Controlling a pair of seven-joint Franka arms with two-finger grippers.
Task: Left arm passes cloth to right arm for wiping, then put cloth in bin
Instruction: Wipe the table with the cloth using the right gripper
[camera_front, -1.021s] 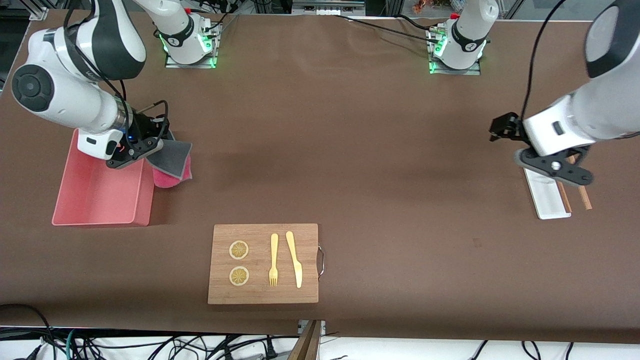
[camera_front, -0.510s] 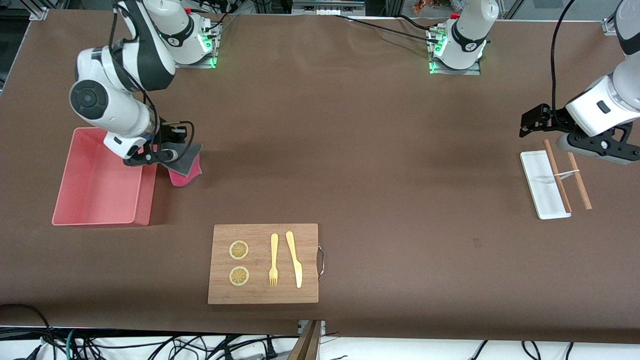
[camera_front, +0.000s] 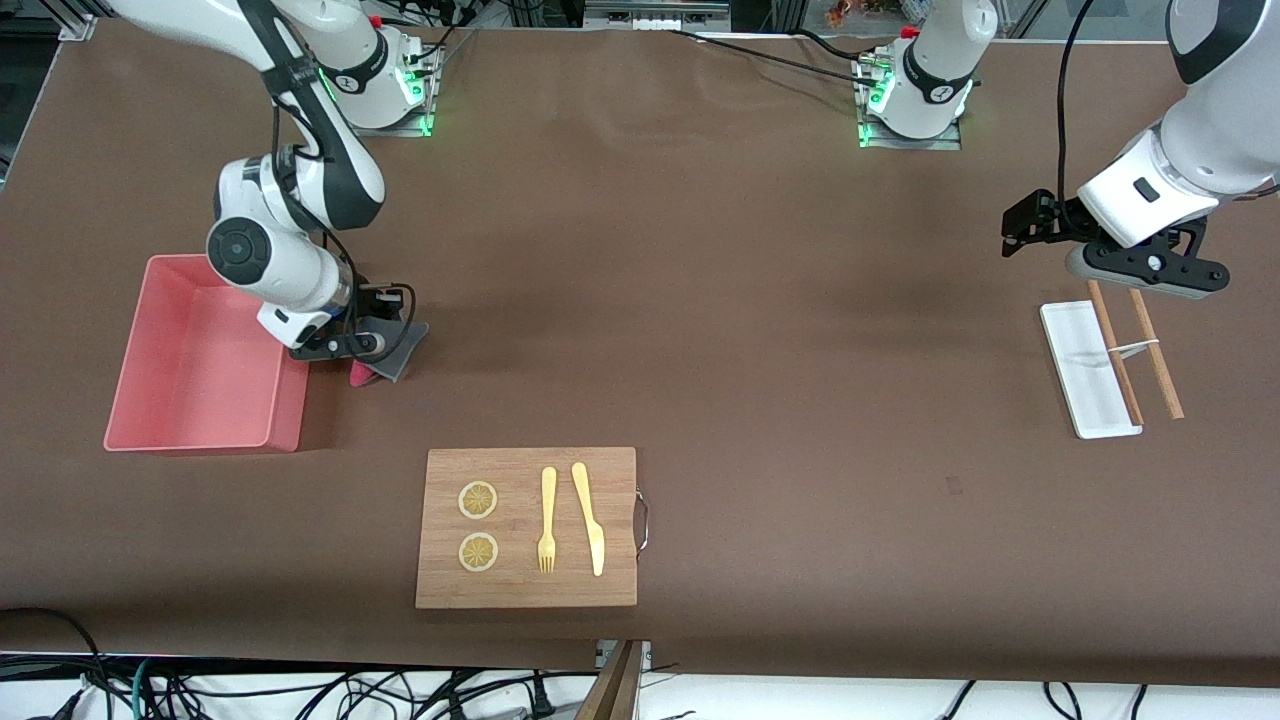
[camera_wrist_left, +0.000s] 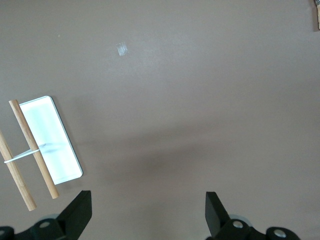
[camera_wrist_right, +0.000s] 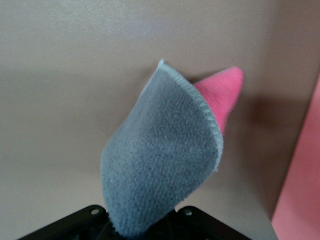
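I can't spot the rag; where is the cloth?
The right gripper holds the cloth beside the pink bin, at the right arm's end of the table.

**Premises: robotics laboratory test bench**

The site was a robotics lab, not a home or kitchen. Two white jointed arms stood bolted on metal base plates (camera_front: 380, 125) with green indicator lights, along one edge of a table (camera_front: 760, 330) covered in plain brown sheeting. Aluminium framing (camera_front: 70, 15) ran past the table's corner. Loose cables (camera_front: 300, 690) lay tangled on the floor at the edge nearest the front camera. Tableware was laid out as test props: a wooden board (camera_front: 526, 527) with a plastic fork (camera_front: 547, 520) and knife (camera_front: 589, 518).
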